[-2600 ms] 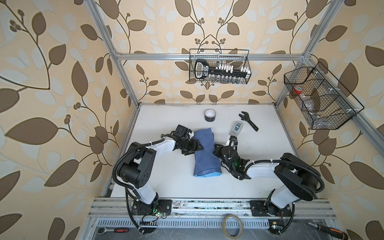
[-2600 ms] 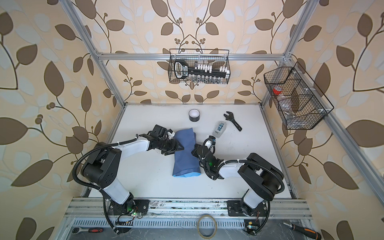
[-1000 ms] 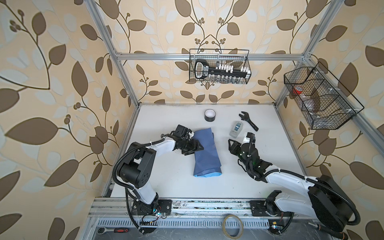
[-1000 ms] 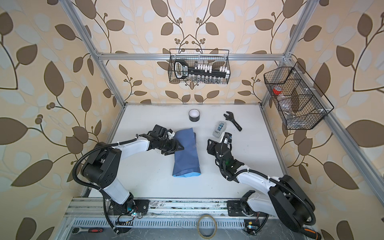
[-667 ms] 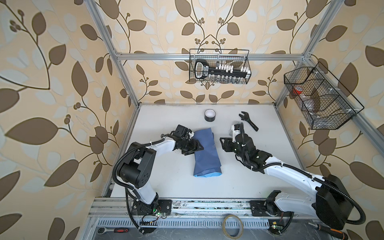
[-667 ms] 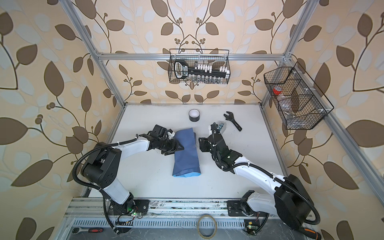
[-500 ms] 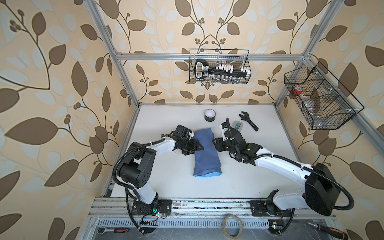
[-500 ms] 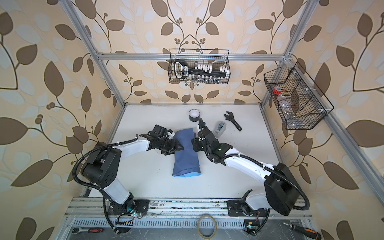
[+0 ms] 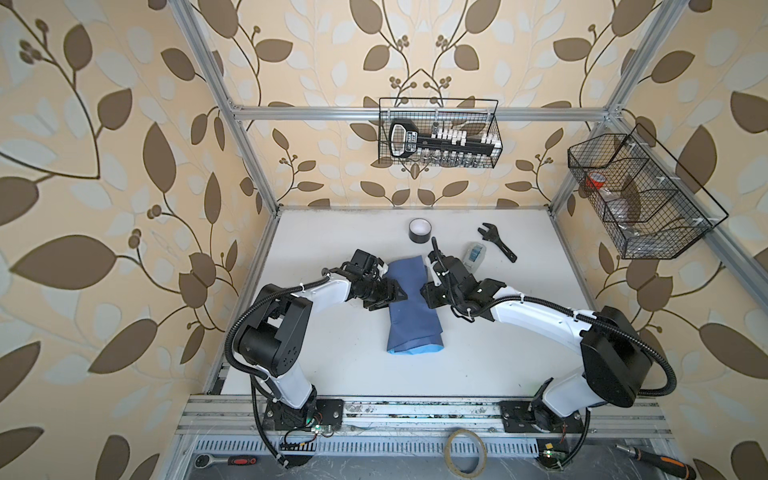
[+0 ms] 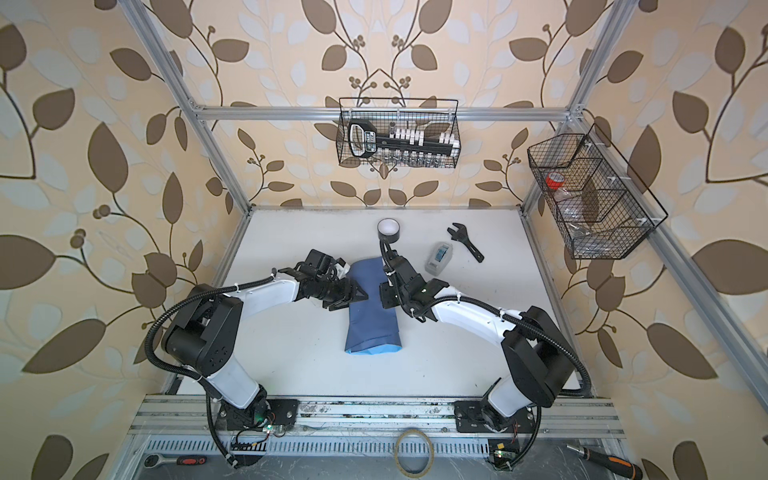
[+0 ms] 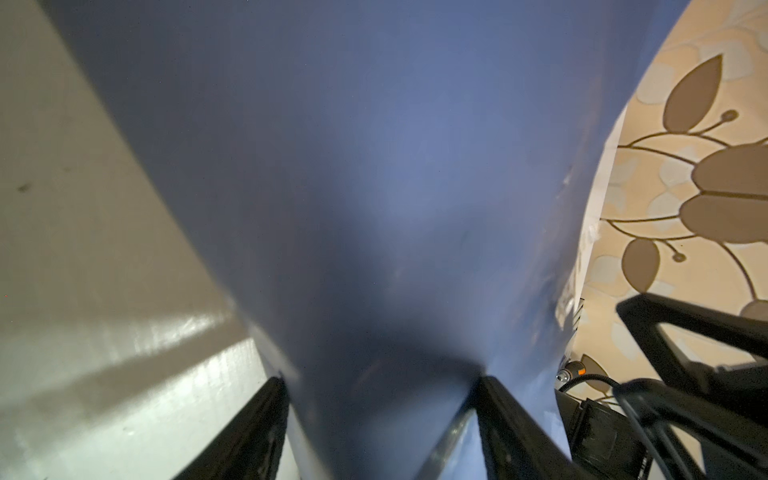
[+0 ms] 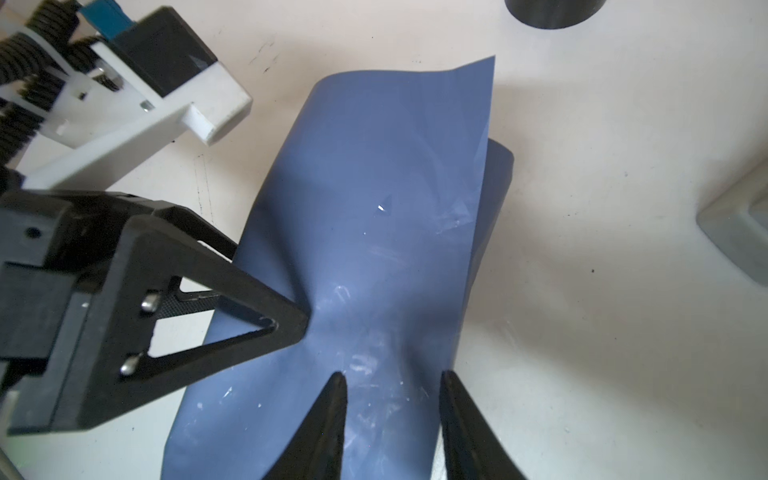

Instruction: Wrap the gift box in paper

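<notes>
Here, the paper (image 9: 411, 307), folded into a slate-blue bundle, lies mid-tabletop (image 9: 332, 353), its length running from the back edge toward the front edge. The left claw (image 9: 397, 296) is clamped on the bundle's left side, pinching it in. The right claw (image 12: 390, 378) hangs over the right side, its fingers apart. The gift box is hidden, perhaps inside the folds. A black tape roll (image 9: 419, 230) sits near the back edge.

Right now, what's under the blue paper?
Only the folded paper shows, a lighter blue edge peeking out at its near end. No box is visible; anything under it is covered.
</notes>
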